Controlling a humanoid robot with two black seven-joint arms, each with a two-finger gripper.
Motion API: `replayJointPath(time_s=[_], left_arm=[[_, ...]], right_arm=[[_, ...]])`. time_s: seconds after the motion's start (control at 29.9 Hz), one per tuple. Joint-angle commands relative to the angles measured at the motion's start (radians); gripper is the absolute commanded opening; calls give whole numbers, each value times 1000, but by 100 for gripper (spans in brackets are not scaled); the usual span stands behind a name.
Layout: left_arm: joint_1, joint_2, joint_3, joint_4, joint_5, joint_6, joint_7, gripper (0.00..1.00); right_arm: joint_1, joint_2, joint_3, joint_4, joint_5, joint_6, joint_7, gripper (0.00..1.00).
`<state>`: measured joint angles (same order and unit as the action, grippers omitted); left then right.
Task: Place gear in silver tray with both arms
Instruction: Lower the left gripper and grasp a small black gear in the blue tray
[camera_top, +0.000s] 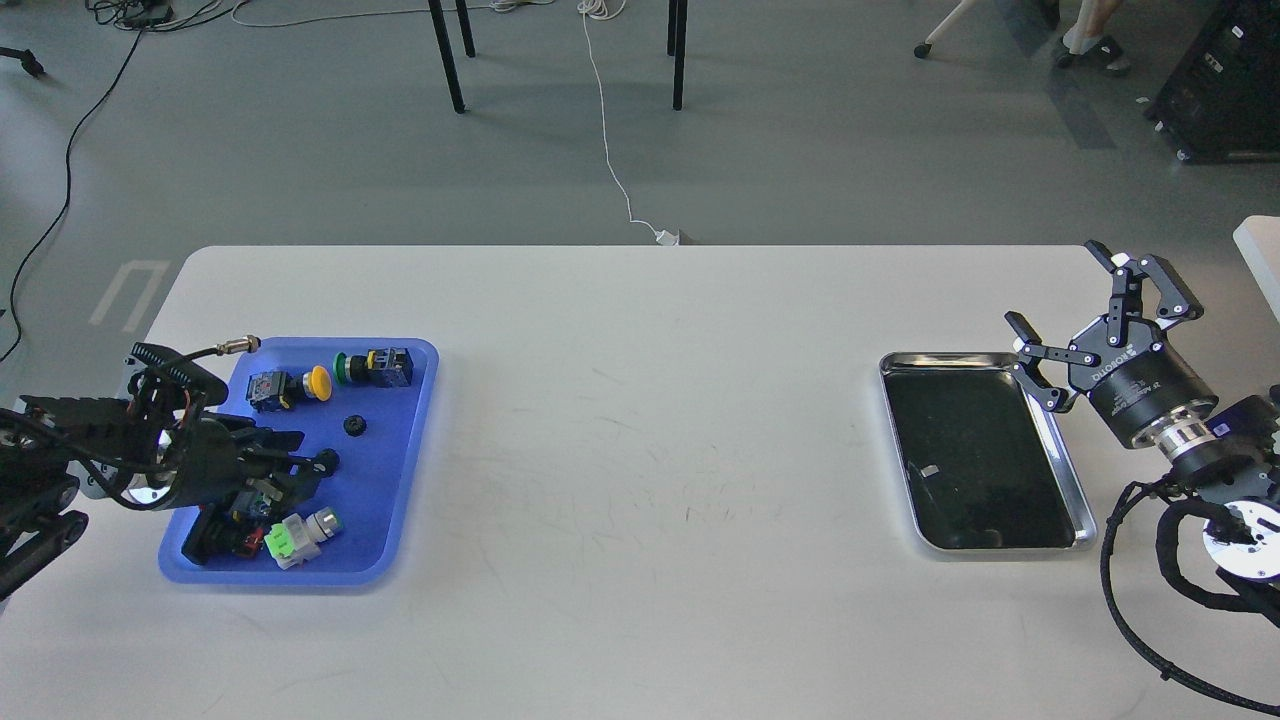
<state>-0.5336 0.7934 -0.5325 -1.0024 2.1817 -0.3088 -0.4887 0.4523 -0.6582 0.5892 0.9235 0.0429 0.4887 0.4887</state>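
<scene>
A small black gear (354, 425) lies in the blue tray (415, 440) at the table's left. A second small black round part (328, 460) lies just at my left gripper's lower fingertip. My left gripper (305, 450) reaches low over the blue tray, with its two fingers a little apart and blue showing between them. The silver tray (1062, 455) lies at the right with a dark, bare bottom. My right gripper (1062, 290) hangs wide open and empty above the silver tray's far right corner.
The blue tray also holds a yellow push button (318, 382), a green button switch (372, 367), a white and green part (300, 535) and other parts under my left arm. Chair legs and a white cable (610, 160) are on the floor beyond the table.
</scene>
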Motion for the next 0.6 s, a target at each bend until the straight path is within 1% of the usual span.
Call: replayJointPath(time_s=[0.0,0.3,0.47,0.57], left_arm=[[3,0,0,4,0,8,0,52],[1,-17,14,25,0,14,0,50],[-2,-19,26,27,0,16,0,36],[-3,-20,28,27,0,16,0,24]], right_arm=[[2,0,0,2,0,0,0,99],[3,-1,12,0,0,0,0,99],[3,-1,15,0,0,0,0,99],[3,-1,15,0,0,0,0,99]])
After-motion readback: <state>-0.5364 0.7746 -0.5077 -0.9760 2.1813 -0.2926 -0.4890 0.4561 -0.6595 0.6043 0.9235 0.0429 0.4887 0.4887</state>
